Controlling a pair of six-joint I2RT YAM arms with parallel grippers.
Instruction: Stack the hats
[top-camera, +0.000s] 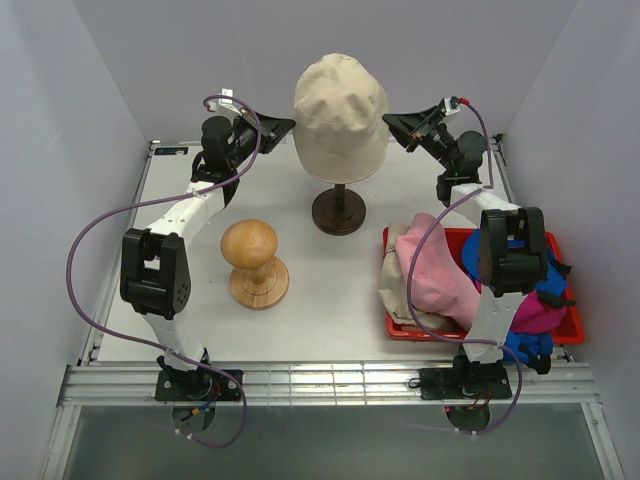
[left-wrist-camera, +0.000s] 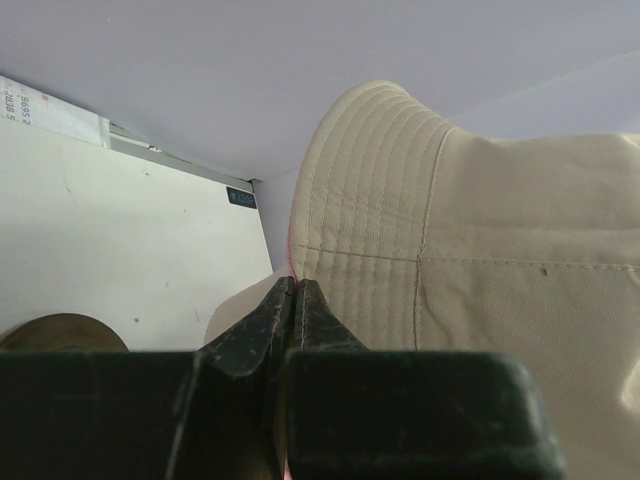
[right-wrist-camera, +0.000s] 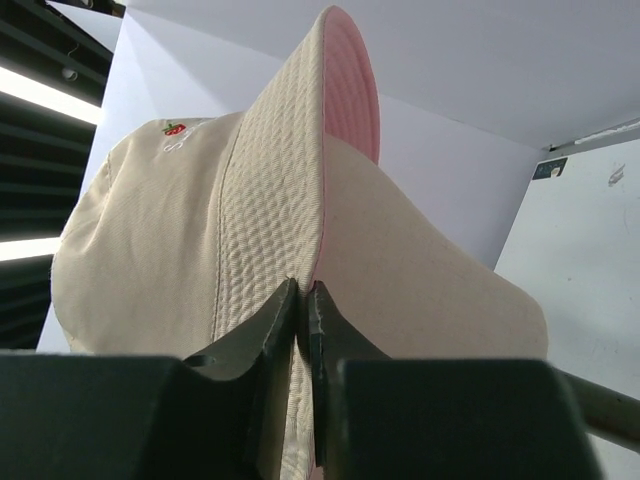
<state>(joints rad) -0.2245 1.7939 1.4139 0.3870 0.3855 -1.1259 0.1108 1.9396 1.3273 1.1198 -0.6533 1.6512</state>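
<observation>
The beige bucket hat (top-camera: 340, 110) sits over the mannequin head on its dark stand (top-camera: 339, 210) at the back centre. My left gripper (top-camera: 290, 125) is shut on the hat's left brim, and my right gripper (top-camera: 388, 120) is shut on its right brim. In the left wrist view my gripper (left-wrist-camera: 295, 282) pinches the stitched brim (left-wrist-camera: 370, 230). In the right wrist view my gripper (right-wrist-camera: 307, 286) pinches the brim edge (right-wrist-camera: 270, 200), whose underside is pink. The light pink bucket hat (top-camera: 435, 275), blue cap (top-camera: 468, 255) and magenta cap (top-camera: 540, 312) lie piled in the red tray (top-camera: 392, 322).
The round-topped wooden hat block (top-camera: 255, 262) stands left of centre on the white table. The red tray is at the right, under the right arm's elbow. Grey walls close in the back and sides. Purple cables loop off both arms.
</observation>
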